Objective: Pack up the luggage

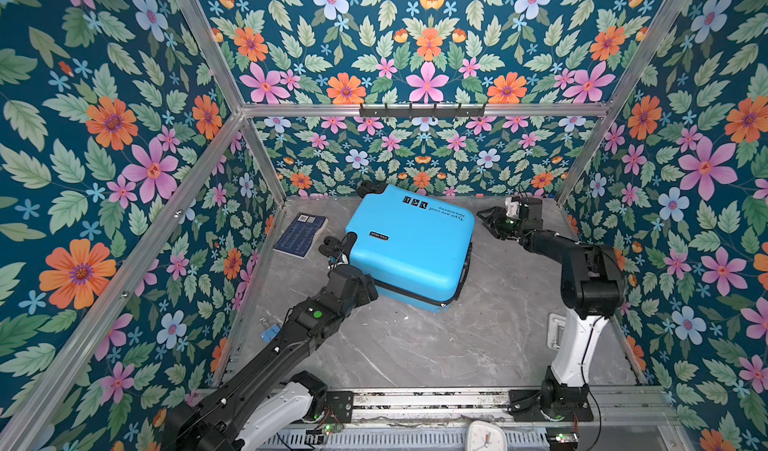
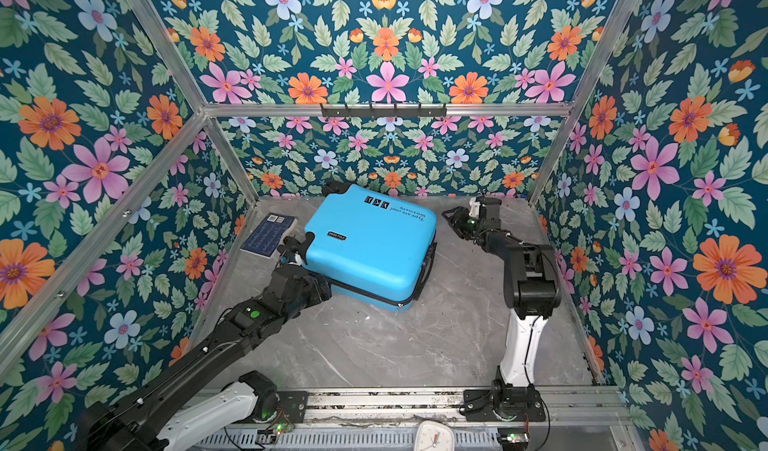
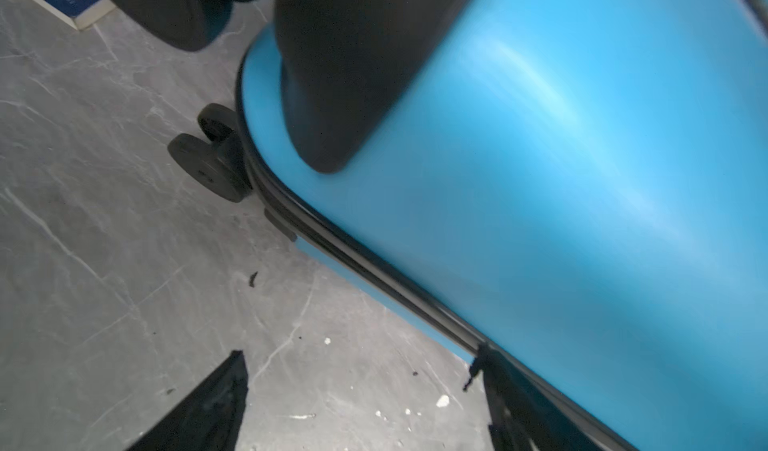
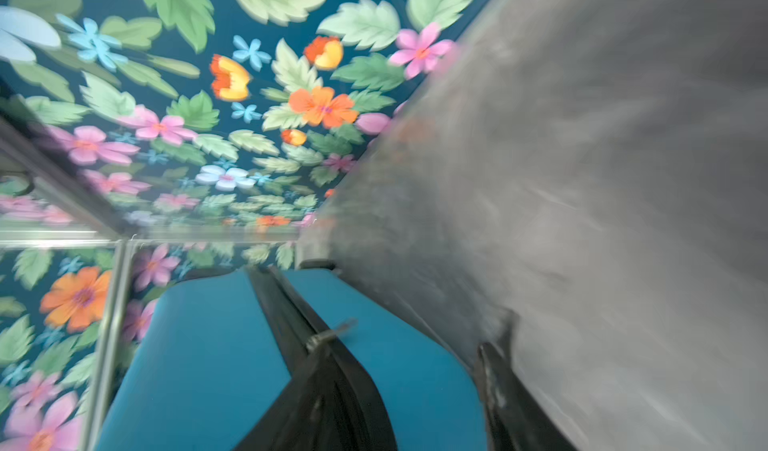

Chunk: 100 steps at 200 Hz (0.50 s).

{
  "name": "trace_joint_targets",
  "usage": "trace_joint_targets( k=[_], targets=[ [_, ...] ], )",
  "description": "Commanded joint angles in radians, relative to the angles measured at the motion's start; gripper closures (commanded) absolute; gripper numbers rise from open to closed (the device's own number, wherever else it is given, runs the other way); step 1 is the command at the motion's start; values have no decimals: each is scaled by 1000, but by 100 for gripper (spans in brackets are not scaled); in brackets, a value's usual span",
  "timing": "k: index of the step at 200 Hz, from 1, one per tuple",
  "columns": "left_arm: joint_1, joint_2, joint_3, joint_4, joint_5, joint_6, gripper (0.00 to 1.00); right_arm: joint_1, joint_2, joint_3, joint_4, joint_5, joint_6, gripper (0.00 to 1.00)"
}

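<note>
Two arms flanked the luggage (image 1: pixel 411 245), which lay flat and zipped shut on the counter (image 1: pixel 415 345) toward the back wall, wheels to the left. The left gripper (image 3: pixel 365 370) was nearer: its fingers stood spread wide and empty at the near-left corner, one tip (image 3: pixel 511 390) at the black zip seam, the other over bare counter. The right gripper (image 1: pixel 487 223) hung apart off the far-right side, fingers partly spread, holding nothing, pointing at the case. Unzipping probably fell to the left arm.
</note>
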Motion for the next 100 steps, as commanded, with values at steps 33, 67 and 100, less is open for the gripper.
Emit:
trace_joint_targets(
  k=[33,67,100],
  targets=[
    [205,154,5,270,114,51,11,53,233,182,342,-331,100,49],
    [224,308,94,322,144,94,11,61,263,85,776,-398,308,50],
    [239,453,180,386,201,132,10,63,196,-93,1031,-432,418,51]
  ],
)
